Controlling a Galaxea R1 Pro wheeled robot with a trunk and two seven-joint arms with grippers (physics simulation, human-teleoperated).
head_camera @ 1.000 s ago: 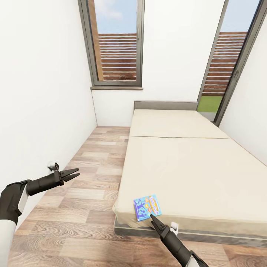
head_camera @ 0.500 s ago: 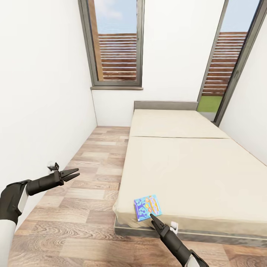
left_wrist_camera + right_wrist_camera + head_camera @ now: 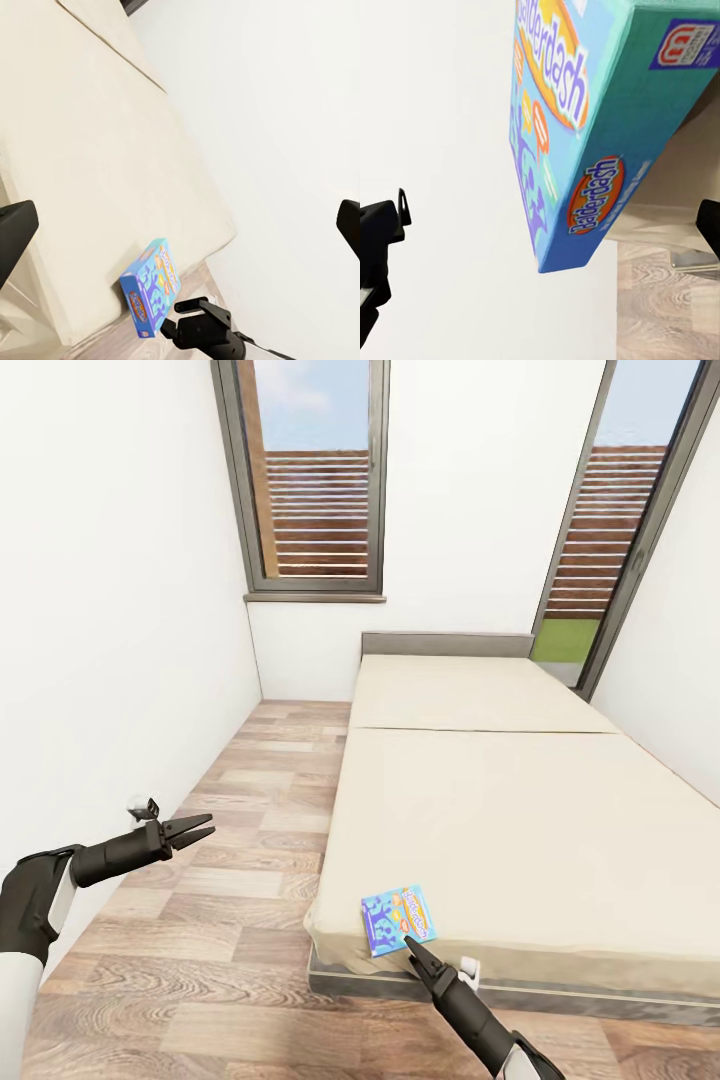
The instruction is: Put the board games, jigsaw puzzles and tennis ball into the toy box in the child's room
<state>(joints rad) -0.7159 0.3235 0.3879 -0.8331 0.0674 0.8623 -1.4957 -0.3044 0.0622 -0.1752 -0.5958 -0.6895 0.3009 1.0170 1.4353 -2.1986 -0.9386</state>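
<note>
- The light blue board game (image 3: pixel 397 920) lay flat on the cream bed (image 3: pixel 520 810), close to the near left corner of the mattress; in the left wrist view its near corner looked to sit at or just over the mattress edge (image 3: pixel 154 289).
- My right claw (image 3: pixel 414 950) pointed at the box's near edge, right beside it. In the right wrist view its two fingertips sat wide apart at the frame's sides with the box (image 3: pixel 600 135) between them, so I read it as open and holding nothing.
- My left claw (image 3: pixel 196 828) hung out over the wood floor (image 3: pixel 220 880), well apart from the bed, fingers spread and empty.
- I judged the box to be light, stiff cardboard, thin, with a glossy printed lid, so probably slick under the fingers and liable to pivot if pinched at a corner.
- A soft mattress gives little to push against, so I reckoned the best hold was across the thin edge nearest the claw, one finger over the lid and one under the overhanging part.
- I would have squeezed moderately; too much could dent the lid.
</note>
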